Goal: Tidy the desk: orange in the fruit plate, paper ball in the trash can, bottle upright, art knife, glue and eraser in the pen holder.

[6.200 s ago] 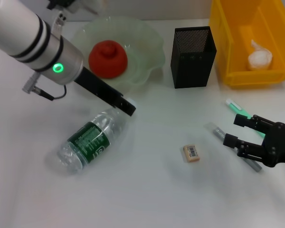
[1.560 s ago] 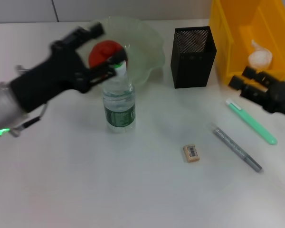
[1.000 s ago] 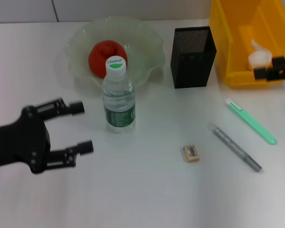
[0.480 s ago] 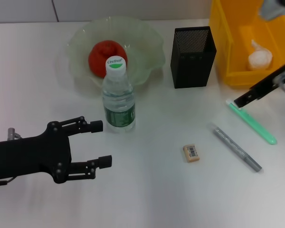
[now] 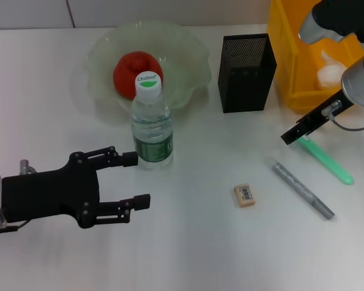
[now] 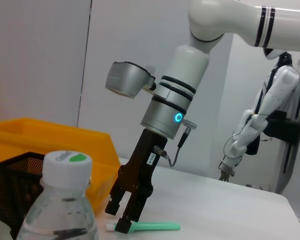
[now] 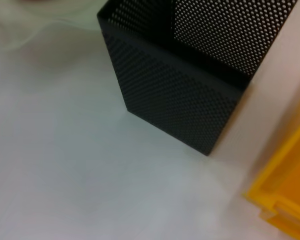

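Observation:
The bottle [image 5: 151, 124] stands upright in front of the fruit plate [image 5: 191, 45], which holds the orange [image 5: 135, 71]. My left gripper [image 5: 139, 180] is open and empty, raised and to the left of the bottle. My right gripper [image 5: 290, 136] points down at the white end of the green art knife [image 5: 327, 160]; in the left wrist view [image 6: 121, 220] its fingers [image 6: 113, 204] stand a little apart. The grey glue stick [image 5: 303, 189] and the eraser [image 5: 245, 195] lie on the table. The paper ball [image 5: 327, 73] is in the trash can [image 5: 289, 66]. The pen holder [image 5: 246, 73] stands beside it.
The right wrist view shows only the pen holder [image 7: 180, 100] close up, a corner of the trash can [image 7: 285, 200] and the edge of the fruit plate. The left wrist view shows the bottle's cap [image 6: 67, 162], the art knife [image 6: 155, 226] and a second robot far behind.
The bottle was stood upright and let go. My left gripper has drawn back, then shifted slightly right. My right arm has swung in over the trash can and come down to the art knife's end.

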